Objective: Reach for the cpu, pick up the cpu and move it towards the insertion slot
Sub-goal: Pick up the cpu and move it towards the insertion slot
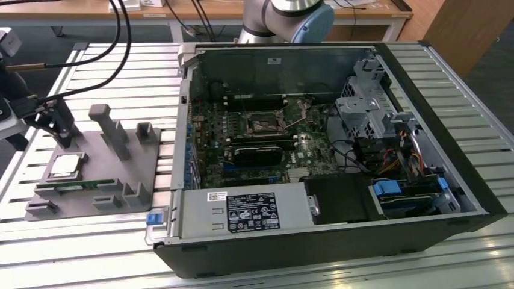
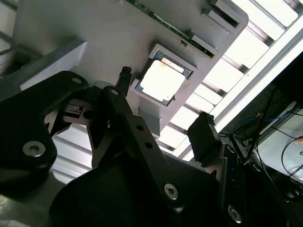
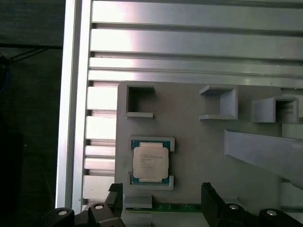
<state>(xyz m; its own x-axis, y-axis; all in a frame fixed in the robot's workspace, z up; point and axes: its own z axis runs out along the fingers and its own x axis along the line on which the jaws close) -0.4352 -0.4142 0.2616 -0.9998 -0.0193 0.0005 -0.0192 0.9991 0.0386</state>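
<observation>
The cpu (image 1: 66, 166) lies flat in a square pocket of the grey fixture plate (image 1: 136, 171), at the exterior view's left. Its silver top with a green rim shows in both wrist views (image 3: 150, 161) (image 2: 162, 79). My gripper (image 1: 62, 133) hovers just above and behind it, open, with nothing between its black fingers (image 3: 209, 195). In the first wrist view the gripper (image 3: 161, 195) stands beside the chip, apart from it. In the second wrist view the gripper (image 2: 163, 101) reaches towards the pocket. The insertion slot (image 1: 263, 124) sits on the motherboard inside the open computer case.
A green memory stick (image 1: 76, 185) lies in the fixture beside the cpu. Upright grey posts (image 1: 108, 126) rise from the plate. The black computer case (image 1: 449, 180) lies open on the slatted aluminium table (image 1: 96, 66), with a heatsink block (image 1: 257, 155) below the slot.
</observation>
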